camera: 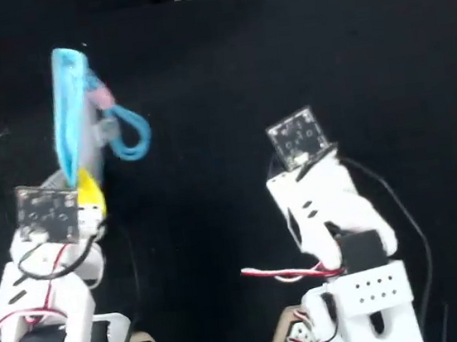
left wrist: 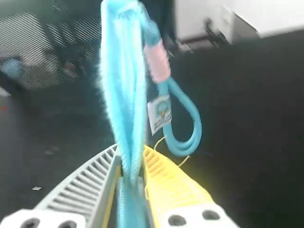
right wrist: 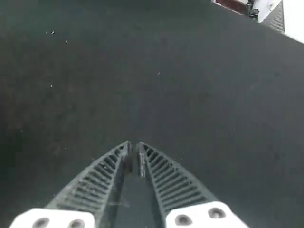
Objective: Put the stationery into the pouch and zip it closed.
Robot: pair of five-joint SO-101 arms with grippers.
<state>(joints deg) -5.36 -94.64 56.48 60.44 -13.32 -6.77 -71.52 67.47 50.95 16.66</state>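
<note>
While the left gripper point(left wrist: 131, 159) clamps the near end of the pouch point(camera: 69, 107), the pouch sits edge-up at far left, long axis running straight from the jaws toward the far side. Strap loop point(camera: 131, 134) hangs off its right face. Right gripper point(right wrist: 133, 148) is closed on nothing over the table point(right wrist: 199, 71), well apart to the right. Left arm is nearer. Can't tell the zipper state.

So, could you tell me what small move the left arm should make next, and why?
Probably lay the pouch flat on the table. The left gripper is shut on its edge, holding it edge-on with the cord loop beside it, while the right gripper is shut, empty and well apart, so it cannot help yet.
</note>
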